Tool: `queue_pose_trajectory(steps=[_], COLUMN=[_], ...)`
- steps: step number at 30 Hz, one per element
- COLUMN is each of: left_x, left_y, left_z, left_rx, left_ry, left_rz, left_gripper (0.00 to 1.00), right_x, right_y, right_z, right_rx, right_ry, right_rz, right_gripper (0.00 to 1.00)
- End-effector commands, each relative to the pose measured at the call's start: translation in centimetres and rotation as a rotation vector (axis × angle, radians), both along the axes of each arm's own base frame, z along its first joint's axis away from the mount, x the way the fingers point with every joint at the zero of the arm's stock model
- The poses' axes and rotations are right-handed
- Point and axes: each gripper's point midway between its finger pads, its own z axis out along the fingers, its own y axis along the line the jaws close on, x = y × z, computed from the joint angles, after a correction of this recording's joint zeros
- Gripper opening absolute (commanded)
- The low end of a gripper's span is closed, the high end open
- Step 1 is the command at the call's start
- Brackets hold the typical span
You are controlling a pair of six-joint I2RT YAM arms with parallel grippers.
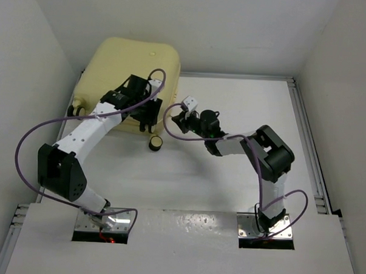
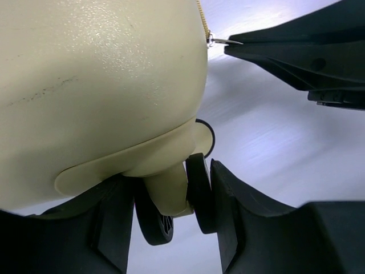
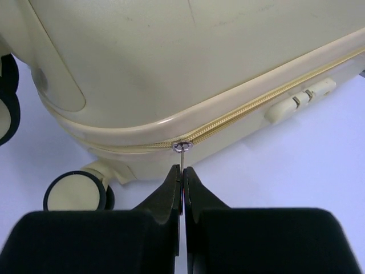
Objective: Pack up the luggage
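I see one pale yellow suitcase lying shut in the frame's upper left. Two grippers meet its near edge. The left gripper pinches one caster wheel. The right gripper, jaws pressed together, nips the single zipper pull.
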Motion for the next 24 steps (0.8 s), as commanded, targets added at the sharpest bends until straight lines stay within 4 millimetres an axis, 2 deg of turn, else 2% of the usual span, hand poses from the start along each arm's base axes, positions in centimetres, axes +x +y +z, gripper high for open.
queue_pose_trajectory(steps=[1,2,3,4,5,6,7,9,11,12,14,16,18,23,24], left_x=[-3.2,-3.5,-3.7,-3.9,-4.4,-5.0,-6.3,-8.3,-10.0,-10.6,-10.1,-9.9,-9.8,-10.2,-10.2], left_y=[-4.5,-4.9,-5.3,-5.7,-5.8,-5.5,-5.1,-4.1,-2.4,-1.5,-0.1,0.2,0.0,-0.2,-0.2], left_z=[-6.6,-6.6,-6.6,-6.6,-6.1,-6.1,-6.8,-6.6,-7.5,-7.6,-7.0,-7.0,-7.2,-9.4,-9.4], left_rx=[0.015,0.012,0.013,0.026,0.022,0.025,0.046,0.073,0.131,0.137,0.151,0.168,0.176,0.217,0.217], left_ry=[0.207,0.21,0.21,0.207,0.194,0.201,0.229,0.253,0.294,0.315,0.283,0.276,0.282,0.344,0.344], left_rz=[-0.213,-0.217,-0.228,-0.23,-0.24,-0.24,-0.245,-0.261,-0.268,-0.252,-0.216,-0.218,-0.215,-0.241,-0.241], left_gripper=[0.0,0.0,0.0,0.0,0.0,0.0,0.0,0.0,0.0,0.0,0.0,0.2,0.31,0.38,0.42], right_x=[-1.1,-2.1,-2.8,-3.4,-4.9,-5.6,-6.6,-9.0,-10.8,-11.6,-12.8,-13.3,-13.2,-12.4,-12.3], right_y=[-3.1,-4.6,-5.1,-5.3,-6.1,-6.1,-6.1,-6.0,-5.1,-4.9,-4.1,-3.7,-3.4,-3.6,-3.6], right_z=[6.7,4.4,6.2,6.2,5.0,6.0,4.9,5.1,5.3,5.0,4.8,4.3,4.2,3.2,3.3], right_rx=[0.076,0.041,0.059,0.058,0.038,0.06,0.044,0.054,0.064,0.065,0.065,0.06,0.055,0.03,0.029], right_ry=[-0.132,-0.086,-0.112,-0.104,-0.072,-0.074,-0.037,-0.023,-0.014,0.003,0.019,0.036,0.047,0.072,0.072], right_rz=[-0.001,-0.009,-0.005,0.001,0.01,0.02,0.033,0.065,0.104,0.115,0.134,0.133,0.126,0.094,0.09], right_gripper=[0.0,0.0,0.0,0.0,0.0,0.0,0.0,0.0,0.0,0.0,0.0,0.0,0.0,0.0,0.0])
